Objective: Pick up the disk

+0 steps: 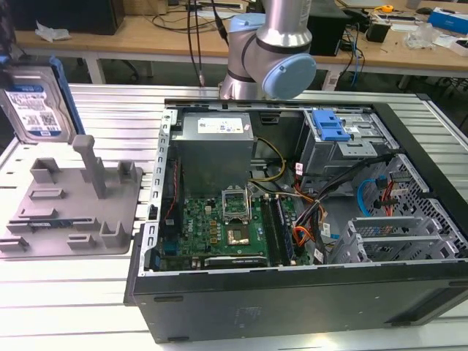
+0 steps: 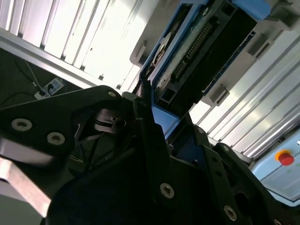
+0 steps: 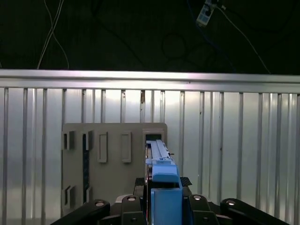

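The disk (image 1: 33, 102) is being held upright in the air at the exterior view's left, above the far end of the grey fixture (image 1: 69, 201) and clear of its posts. No part of it is seen touching the fixture or the ribbed metal table (image 1: 66, 300), so the pick-up is judged to be essentially done: the disk is already being carried off its rest rather than waiting to be taken.

In both wrist views the disk is being gripped edge-on between the black fingers of the gripper (image 2: 161, 126). In the second wrist view the fingers are being pressed against the blue side rail (image 2: 164, 117), with the connector end of the disk pointing towards the camera. In the first wrist view the disk (image 3: 159, 164) is being looked down upon along its thin edge, with the fixture (image 3: 108, 159) lying flat on the table below it.

The open computer case (image 1: 292, 219) is standing just beside the fixture at the exterior view's right, with a blue latch (image 1: 329, 128) showing on its drive cage.
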You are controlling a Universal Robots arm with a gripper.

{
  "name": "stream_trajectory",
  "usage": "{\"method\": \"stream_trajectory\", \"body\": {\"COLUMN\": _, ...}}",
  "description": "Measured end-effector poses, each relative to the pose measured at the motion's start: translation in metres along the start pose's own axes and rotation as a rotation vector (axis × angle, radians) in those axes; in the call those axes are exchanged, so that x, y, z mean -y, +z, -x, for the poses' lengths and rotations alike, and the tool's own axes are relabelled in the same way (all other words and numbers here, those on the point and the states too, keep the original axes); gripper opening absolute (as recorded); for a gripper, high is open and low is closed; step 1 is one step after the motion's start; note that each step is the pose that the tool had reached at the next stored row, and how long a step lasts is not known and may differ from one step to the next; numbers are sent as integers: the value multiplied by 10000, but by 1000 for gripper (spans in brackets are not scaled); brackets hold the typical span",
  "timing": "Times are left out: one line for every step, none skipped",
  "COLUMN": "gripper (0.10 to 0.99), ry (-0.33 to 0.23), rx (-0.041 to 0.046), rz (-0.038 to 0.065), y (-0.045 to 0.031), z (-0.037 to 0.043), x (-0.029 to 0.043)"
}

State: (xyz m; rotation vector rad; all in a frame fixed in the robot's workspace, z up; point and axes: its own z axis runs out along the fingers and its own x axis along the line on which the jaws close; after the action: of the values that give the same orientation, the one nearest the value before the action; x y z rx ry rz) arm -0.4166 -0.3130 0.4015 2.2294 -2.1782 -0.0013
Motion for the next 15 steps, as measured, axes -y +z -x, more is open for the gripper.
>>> {"method": "stream_trajectory", "body": {"gripper": 369, "ry": 0, "rx": 1, "rz": -1, "y": -57, "z": -1, "x": -1}}
{"method": "stream_trajectory", "body": {"gripper": 369, "ry": 0, "rx": 1, "rz": 0, "y": -150, "z": -3, "x": -3}}
{"method": "stream_trajectory", "body": {"gripper": 369, "ry": 0, "rx": 1, "rz": -1, "y": -215, "z": -4, "x": -4}}
{"method": "stream_trajectory", "body": {"gripper": 369, "ry": 0, "rx": 1, "rz": 0, "y": -260, "z": -4, "x": -5}}
{"method": "stream_trajectory", "body": {"gripper": 369, "ry": 0, "rx": 1, "rz": 0, "y": -311, "z": -5, "x": -6}}
{"method": "stream_trajectory", "body": {"gripper": 369, "ry": 0, "rx": 1, "rz": 0, "y": -358, "z": -6, "x": -6}}
{"method": "stream_trajectory", "body": {"gripper": 369, "ry": 0, "rx": 1, "rz": -1, "y": -425, "z": -8, "x": -8}}
{"method": "stream_trajectory", "body": {"gripper": 369, "ry": 0, "rx": 2, "rz": -1, "y": -528, "z": -9, "x": -9}}
{"method": "stream_trajectory", "body": {"gripper": 369, "ry": 0, "rx": 1, "rz": 0, "y": -590, "z": -11, "x": -11}}
{"method": "stream_trajectory", "body": {"gripper": 369, "ry": -1, "rx": 2, "rz": -1, "y": -641, "z": -12, "x": -12}}
{"method": "stream_trajectory", "body": {"gripper": 369, "ry": -1, "rx": 5, "rz": -2, "y": -685, "z": -14, "x": -13}}
{"method": "stream_trajectory", "body": {"gripper": 369, "ry": -1, "rx": 5, "rz": -2, "y": -686, "z": -16, "x": -12}}
{"method": "stream_trajectory", "body": {"gripper": 369, "ry": -1, "rx": 6, "rz": -2, "y": -685, "z": -17, "x": -12}}
{"method": "stream_trajectory", "body": {"gripper": 369, "ry": -1, "rx": 5, "rz": -1, "y": -686, "z": -17, "x": -12}}
{"method": "stream_trajectory", "body": {"gripper": 369, "ry": 0, "rx": 5, "rz": 0, "y": -687, "z": -17, "x": -12}}
